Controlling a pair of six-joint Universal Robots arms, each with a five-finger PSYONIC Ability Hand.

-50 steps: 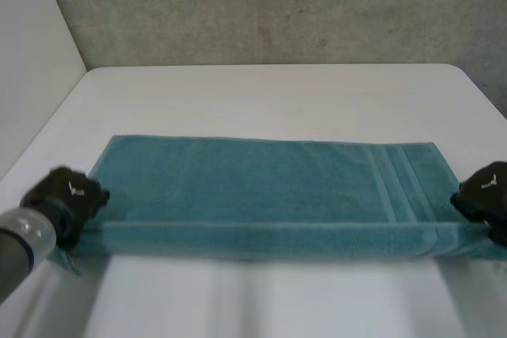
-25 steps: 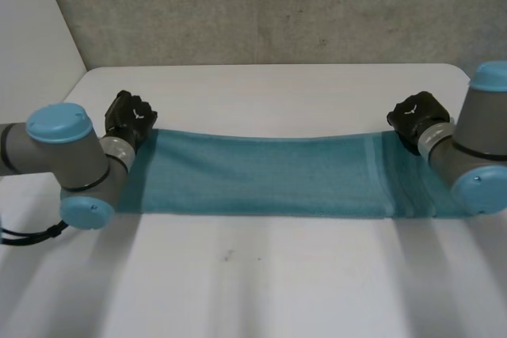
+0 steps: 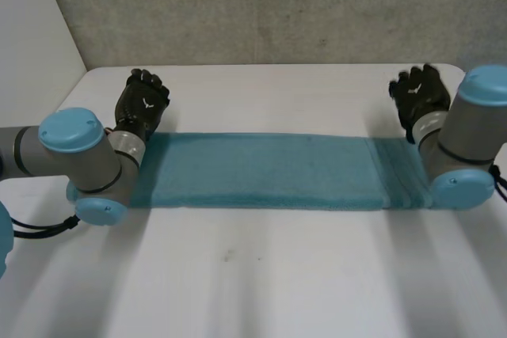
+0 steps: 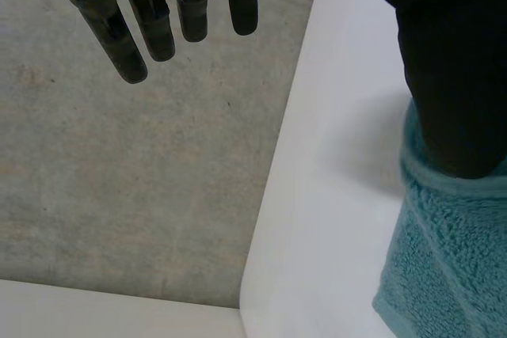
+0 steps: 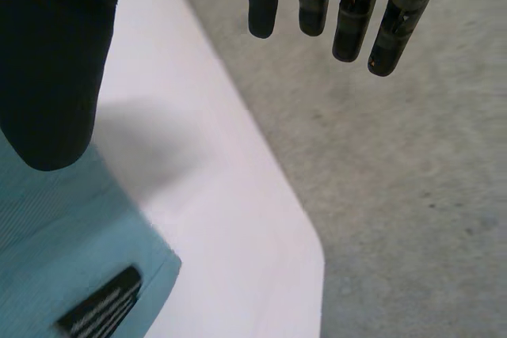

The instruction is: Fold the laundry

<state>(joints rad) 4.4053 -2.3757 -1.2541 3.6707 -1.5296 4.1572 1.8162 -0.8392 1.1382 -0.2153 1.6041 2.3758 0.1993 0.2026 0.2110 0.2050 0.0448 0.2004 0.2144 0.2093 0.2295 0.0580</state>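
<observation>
Now the teal towel [image 3: 261, 170] is lying folded in a long strip across the white table [image 3: 277, 275]. The left hand [image 3: 142, 104] and right hand [image 3: 420, 96] are hovering at its ends, fingers straight, gripping nothing.

White table [image 3: 261, 275], grey concrete wall [image 3: 277, 5] behind, white side wall [image 3: 32, 53]

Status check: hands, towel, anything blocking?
Left hand open at far left corner of towel; right hand open at far right corner. Towel folded to a long narrow strip, flat on table. Nothing in the way.
</observation>
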